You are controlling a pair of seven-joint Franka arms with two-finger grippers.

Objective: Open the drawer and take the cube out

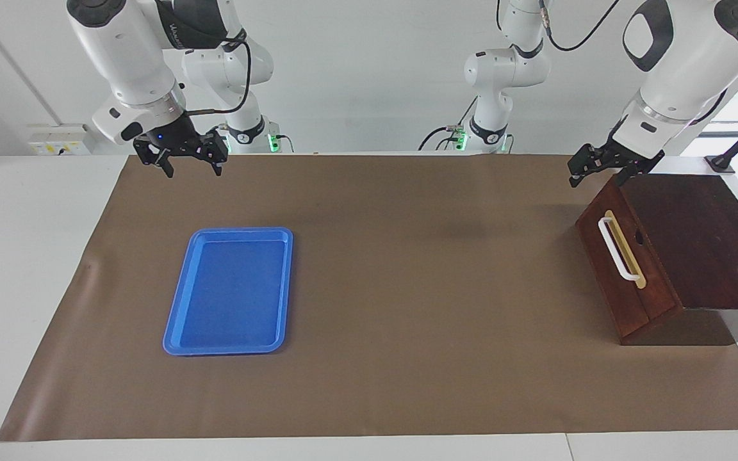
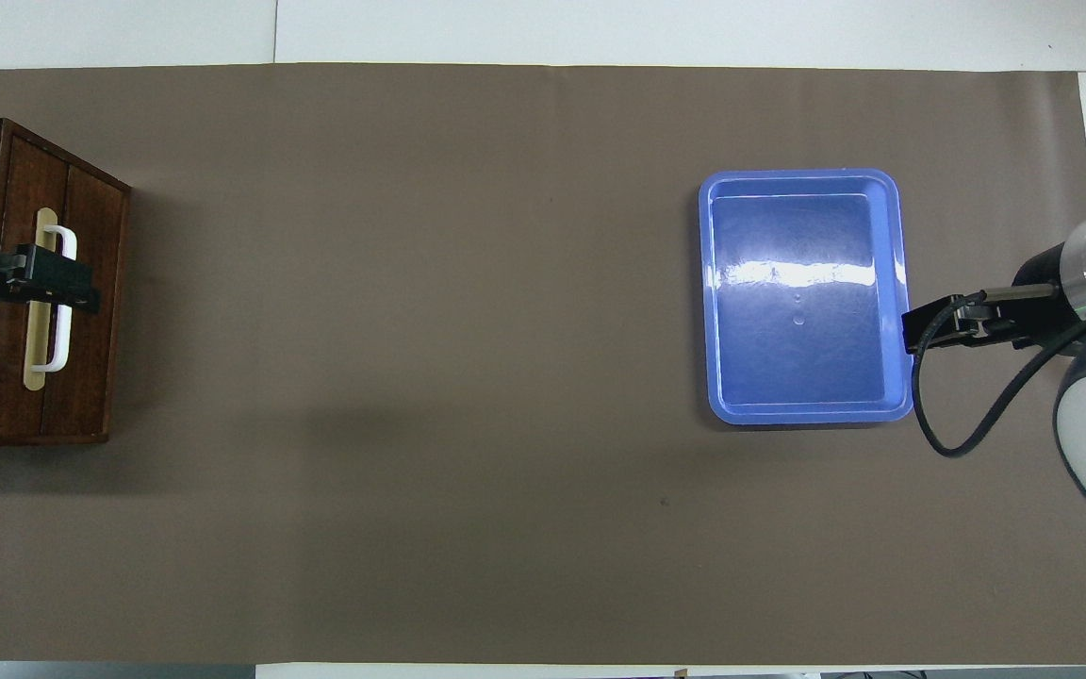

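The dark reddish-brown drawer (image 1: 603, 253) is shut in its dark wooden box (image 1: 702, 237) at the left arm's end of the table. Its white bar handle (image 1: 621, 251) lies on a tan strip. In the overhead view the drawer front (image 2: 95, 236) and the handle (image 2: 62, 330) also show. My left gripper (image 1: 598, 179) hangs open in the air over the box's edge nearest the robots, not touching it. In the overhead view it (image 2: 57, 283) covers part of the handle. My right gripper (image 1: 191, 168) is open and empty, held high near its base. The cube is hidden.
A flat blue tray (image 1: 234, 288) lies empty on the brown mat toward the right arm's end. In the overhead view the right gripper (image 2: 920, 330) sits over the tray's edge (image 2: 903, 283). The mat (image 1: 433, 288) covers most of the table.
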